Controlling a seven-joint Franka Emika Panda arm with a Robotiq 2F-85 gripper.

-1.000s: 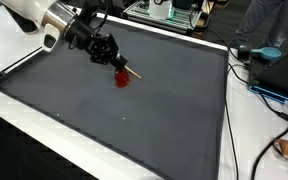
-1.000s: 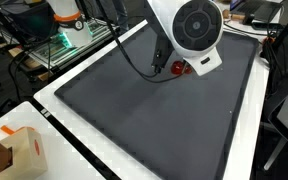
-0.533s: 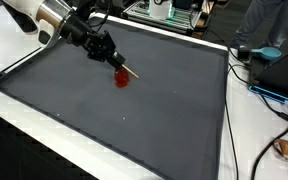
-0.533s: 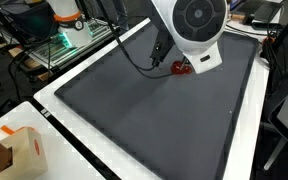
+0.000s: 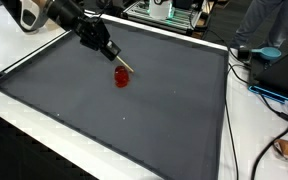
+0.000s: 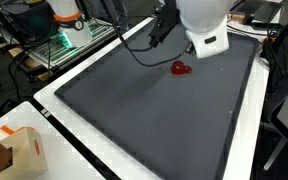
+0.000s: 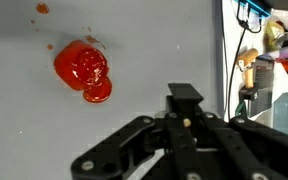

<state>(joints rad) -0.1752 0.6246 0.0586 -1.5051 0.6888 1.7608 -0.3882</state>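
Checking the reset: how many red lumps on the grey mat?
1. The red lump lies on the grey mat, apart from the pincer. The wrist view shows a tiny red speck near it; the arm may hide more.

Even overhead light, soft shadows; exterior views low-resolution, slightly soft; wrist view washed out, foreground blurred.

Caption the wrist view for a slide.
Wrist view: the gripper, jaws together, hangs over a grey mat, clear of a glossy red blob and a small red speck.
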